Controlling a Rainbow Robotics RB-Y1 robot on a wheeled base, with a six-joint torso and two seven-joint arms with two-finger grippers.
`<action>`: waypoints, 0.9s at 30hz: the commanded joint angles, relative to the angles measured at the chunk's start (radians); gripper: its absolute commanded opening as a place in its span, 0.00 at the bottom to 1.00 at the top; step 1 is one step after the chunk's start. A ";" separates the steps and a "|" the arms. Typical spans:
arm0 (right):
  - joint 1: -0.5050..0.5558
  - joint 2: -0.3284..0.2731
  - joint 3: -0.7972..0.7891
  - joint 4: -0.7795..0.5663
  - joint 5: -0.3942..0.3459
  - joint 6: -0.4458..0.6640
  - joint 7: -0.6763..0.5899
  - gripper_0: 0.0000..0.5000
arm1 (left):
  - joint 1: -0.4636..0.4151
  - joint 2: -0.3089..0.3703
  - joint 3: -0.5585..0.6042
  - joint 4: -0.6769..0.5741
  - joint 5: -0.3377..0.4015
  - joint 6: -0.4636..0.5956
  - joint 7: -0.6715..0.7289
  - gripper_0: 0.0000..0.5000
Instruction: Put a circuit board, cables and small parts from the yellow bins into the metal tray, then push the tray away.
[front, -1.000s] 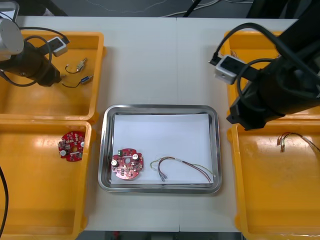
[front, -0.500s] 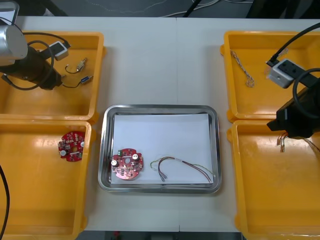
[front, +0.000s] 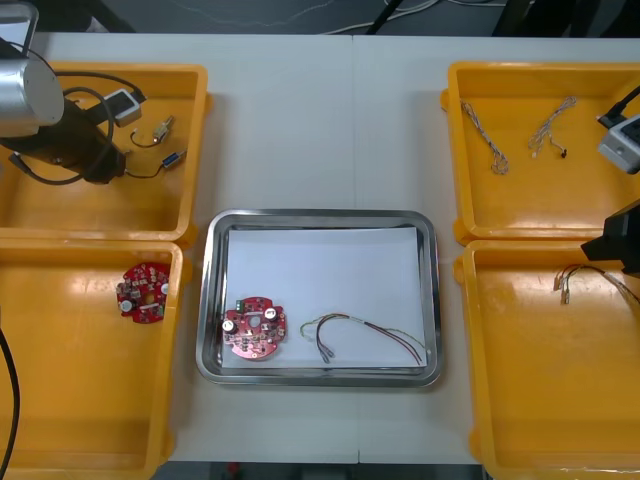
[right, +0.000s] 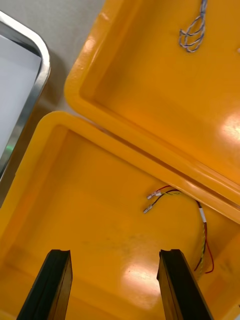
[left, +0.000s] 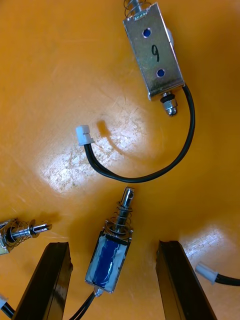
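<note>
- Upper-left yellow plastic bin (front: 60, 210): my left arm works here, at the upper left of the front view, where the small parts lie.
- Lower-right yellow plastic bin (front: 560, 400): my right arm sits over it, at the right edge of the front view.
- Shiny metal tray (front: 320, 215), white inside: centre of the front view, between the bins, so either arm can reach it.
- Left gripper (left: 114, 245): fingers spread and empty, straddling a part; I judge it is set for a pick.
- Right gripper (right: 115, 252): fingers apart, holding nothing, above the bin floor.
- Round red circuit board (front: 254, 328): in the tray's lower-left corner, so that step looks done.
- Red-and-yellow cable (front: 370, 335): in the tray's lower right, near the board but apart from it.
- Second red-and-yellow cable (right: 201, 216): on the lower-right bin's floor, beyond the right gripper's fingers.
- Blue-bodied small metal part (left: 110, 255): on the bin floor between the left gripper's fingers, probably my next item.
</note>
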 joint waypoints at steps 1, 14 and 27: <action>0.006 -0.047 -0.075 0.026 0.039 0.003 0.033 1.00 | -0.035 -0.014 -0.031 -0.004 -0.009 -0.016 -0.053 1.00; -0.097 -0.058 -0.076 0.239 0.154 0.001 0.070 1.00 | -0.024 -0.014 -0.035 -0.004 0.005 -0.016 -0.042 0.14; -0.221 -0.070 0.019 0.397 0.264 -0.103 0.103 1.00 | -0.027 -0.012 0.017 -0.021 0.040 0.036 -0.030 0.00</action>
